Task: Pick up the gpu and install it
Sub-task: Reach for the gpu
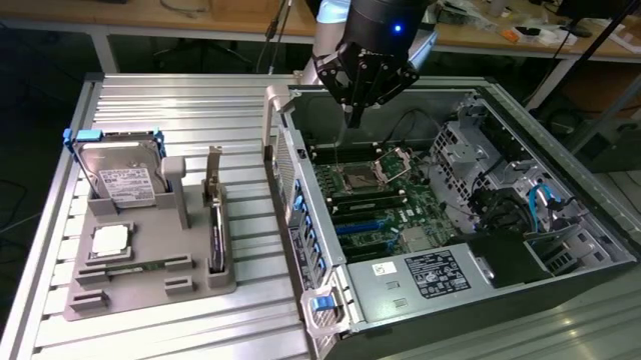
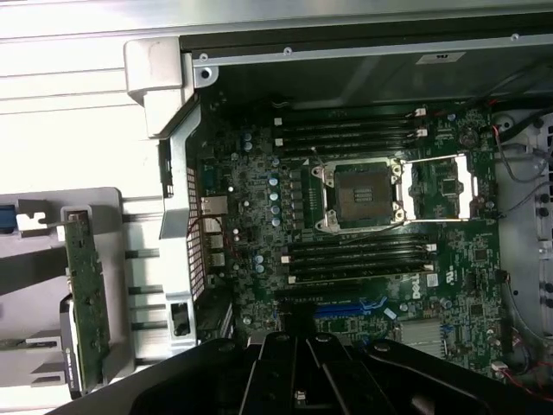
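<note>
Hovering over the open computer case (image 1: pixel 284 172), jaws shut on nothing, we have yet to lift the gpu (image 1: pixel 213 217) from its holder (image 1: pixel 150 279).

Closed hand (image 1: pixel 353 120), straight down, empty.

My end effector (image 1: pixel 353 118) hangs, fingers together, over the open computer case (image 1: pixel 288 169). The path down to the motherboard (image 1: pixel 373 196) is free. The drive cage (image 1: pixel 469 146) and cables (image 1: pixel 410 124) bound it on the exterior view's right. The case wall stands between me and the gpu (image 1: pixel 213 210) in its holder (image 1: pixel 150 281); bare worktop (image 1: pixel 251 300) separates holder and case.
</note>
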Tool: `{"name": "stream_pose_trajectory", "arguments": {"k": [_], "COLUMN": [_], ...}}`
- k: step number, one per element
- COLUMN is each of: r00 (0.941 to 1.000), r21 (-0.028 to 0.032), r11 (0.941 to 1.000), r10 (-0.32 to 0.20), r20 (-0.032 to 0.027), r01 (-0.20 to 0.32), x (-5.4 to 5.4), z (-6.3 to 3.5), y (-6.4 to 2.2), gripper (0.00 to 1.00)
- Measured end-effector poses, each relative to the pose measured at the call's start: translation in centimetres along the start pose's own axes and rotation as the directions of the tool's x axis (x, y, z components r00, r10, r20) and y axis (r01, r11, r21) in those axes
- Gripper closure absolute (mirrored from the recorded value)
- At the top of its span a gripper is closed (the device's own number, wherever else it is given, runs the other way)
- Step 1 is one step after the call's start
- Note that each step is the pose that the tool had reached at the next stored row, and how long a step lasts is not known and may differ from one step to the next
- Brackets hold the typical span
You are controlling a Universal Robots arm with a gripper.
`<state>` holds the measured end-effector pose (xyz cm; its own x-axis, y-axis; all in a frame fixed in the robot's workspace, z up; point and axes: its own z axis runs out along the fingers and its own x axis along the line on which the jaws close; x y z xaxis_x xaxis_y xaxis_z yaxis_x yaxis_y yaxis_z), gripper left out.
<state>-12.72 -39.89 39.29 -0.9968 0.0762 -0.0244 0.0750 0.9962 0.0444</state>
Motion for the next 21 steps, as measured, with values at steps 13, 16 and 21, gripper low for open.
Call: {"name": "stream_pose_trajectory", "arguments": {"k": [13, 16, 21], "r00": [1.0, 1.0, 1.0], "r21": [0.0, -0.0001, 0.0], "r11": [1.0, 1.0, 1.0], "r10": [0.0, 0.0, 0.0], "r20": [0.0, 0.0, 0.0], "r01": [0.0, 0.0, 0.0], "x": [0.58, 0.68, 0.82], "z": [0.01, 0.01, 0.01], "y": [-0.04, -0.04, -0.05], "gripper": [0.89, 0.89, 0.89]}}
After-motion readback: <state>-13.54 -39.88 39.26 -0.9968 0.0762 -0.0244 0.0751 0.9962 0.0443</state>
